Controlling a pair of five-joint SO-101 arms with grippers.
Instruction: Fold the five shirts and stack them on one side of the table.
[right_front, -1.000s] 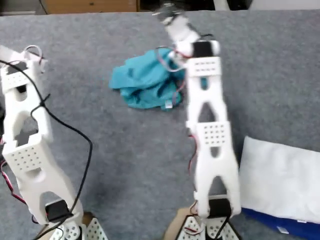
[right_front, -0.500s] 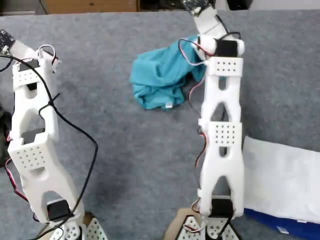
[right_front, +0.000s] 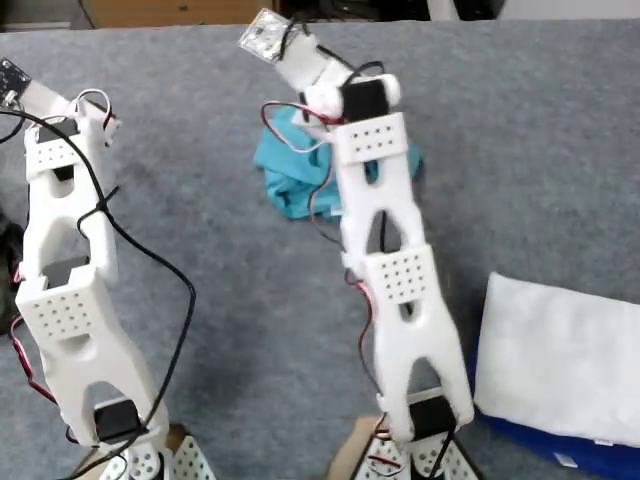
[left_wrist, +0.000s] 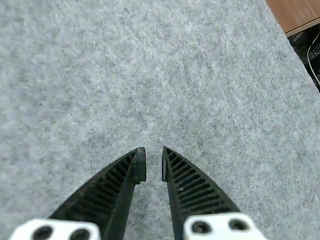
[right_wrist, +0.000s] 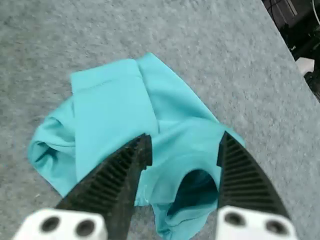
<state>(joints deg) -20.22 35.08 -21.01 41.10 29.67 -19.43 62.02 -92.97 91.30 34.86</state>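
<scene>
Right gripper over crumpled teal shirt; left gripper over bare felt.

Teal shirt (right_front: 288, 182) lies bunched at far middle of the table (right_front: 200, 120), partly hidden under the right arm. Right gripper (right_wrist: 185, 145) hangs above it, fingers wide apart, gripping nothing; cloth shows between them. Left gripper (left_wrist: 153, 162) sits over grey felt at the far left, fingers nearly together with a thin gap, nothing between. Folded white shirt (right_front: 560, 355) lies near right, on top of a blue shirt (right_front: 550, 448).
</scene>
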